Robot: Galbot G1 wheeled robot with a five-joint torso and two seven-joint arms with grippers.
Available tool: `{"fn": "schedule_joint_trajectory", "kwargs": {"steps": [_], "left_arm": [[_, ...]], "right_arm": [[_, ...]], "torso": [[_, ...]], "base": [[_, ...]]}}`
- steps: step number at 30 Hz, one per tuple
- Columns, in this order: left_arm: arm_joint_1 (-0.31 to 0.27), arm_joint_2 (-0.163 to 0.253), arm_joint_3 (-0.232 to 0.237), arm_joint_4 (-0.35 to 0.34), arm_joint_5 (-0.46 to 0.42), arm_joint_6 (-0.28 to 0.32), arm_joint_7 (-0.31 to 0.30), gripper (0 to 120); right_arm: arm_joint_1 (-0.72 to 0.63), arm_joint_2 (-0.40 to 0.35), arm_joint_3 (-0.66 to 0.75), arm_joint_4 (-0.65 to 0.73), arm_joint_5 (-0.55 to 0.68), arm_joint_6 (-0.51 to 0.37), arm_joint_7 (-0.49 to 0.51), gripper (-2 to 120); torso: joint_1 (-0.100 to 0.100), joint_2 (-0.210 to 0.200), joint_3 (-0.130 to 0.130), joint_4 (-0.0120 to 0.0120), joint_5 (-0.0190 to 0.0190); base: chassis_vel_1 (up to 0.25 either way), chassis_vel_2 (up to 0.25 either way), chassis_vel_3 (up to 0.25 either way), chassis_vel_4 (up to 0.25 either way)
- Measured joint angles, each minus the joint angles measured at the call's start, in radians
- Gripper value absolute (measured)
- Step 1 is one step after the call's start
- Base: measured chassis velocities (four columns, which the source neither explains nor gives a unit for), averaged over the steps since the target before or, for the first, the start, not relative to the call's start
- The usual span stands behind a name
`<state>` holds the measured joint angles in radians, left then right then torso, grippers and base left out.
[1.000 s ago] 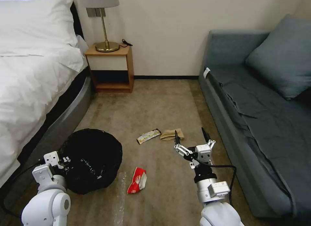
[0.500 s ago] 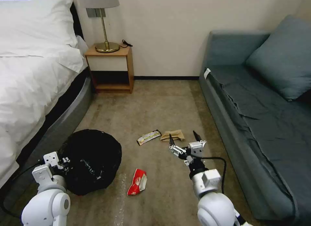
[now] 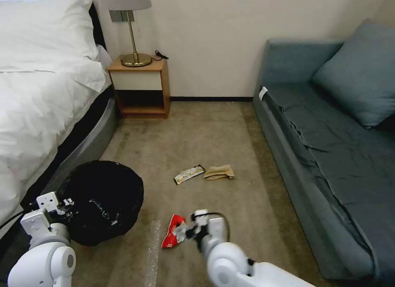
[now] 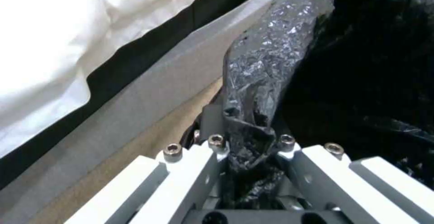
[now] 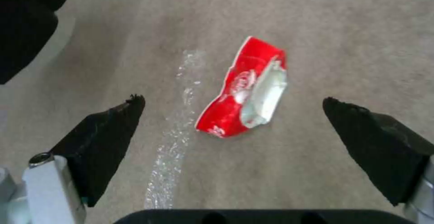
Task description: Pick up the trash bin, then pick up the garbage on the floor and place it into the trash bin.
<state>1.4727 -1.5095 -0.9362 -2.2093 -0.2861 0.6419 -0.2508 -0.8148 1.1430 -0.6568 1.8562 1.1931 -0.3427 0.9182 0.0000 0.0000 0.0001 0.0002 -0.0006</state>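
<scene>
Garbage wrapper (image 5: 244,88), crumpled red-white, lies beneath wide-open empty right gripper (image 5: 233,102)

the right pincer (image 3: 185,231) covers part of the red-white snack wrapper (image 3: 170,234); the trash bin (image 3: 101,202) hides its own base.

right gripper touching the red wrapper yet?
Apart. Right wrist view: right gripper is open, carpet showing between each fingertip and the red-white snack wrapper.

The right gripper (image 5: 233,103) swung from beside the crumpled tan paper bag (image 3: 219,172) to above the red-and-white snack wrapper (image 3: 173,230). The left gripper (image 3: 66,204) carried the black-bagged round trash bin (image 3: 101,202) slightly leftward.
</scene>
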Motion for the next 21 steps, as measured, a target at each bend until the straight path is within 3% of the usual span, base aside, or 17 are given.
{"fn": "schedule_joint_trajectory", "kwargs": {"steps": [6, 21], "left_arm": [[-0.002, -0.005, -0.001, 0.006, 0.0, -0.002, 0.001, 4], [-0.008, -0.007, 0.006, 0.02, 0.001, -0.003, 0.001, 4]], "right_arm": [[0.051, 0.09, -0.07, -0.119, 0.018, 0.01, 0.006, 100], [0.086, 0.187, -0.14, -0.418, -0.07, 0.073, -0.055, 100]], "torso": [[0.0, 0.0, 0.0, -0.0001, 0.0005], [0.0, 0.0, 0.0, -0.0001, 0.0006]], "base": [[0.0, 0.0, 0.0, 0.0], [0.0, 0.0, 0.0, 0.0]]}}
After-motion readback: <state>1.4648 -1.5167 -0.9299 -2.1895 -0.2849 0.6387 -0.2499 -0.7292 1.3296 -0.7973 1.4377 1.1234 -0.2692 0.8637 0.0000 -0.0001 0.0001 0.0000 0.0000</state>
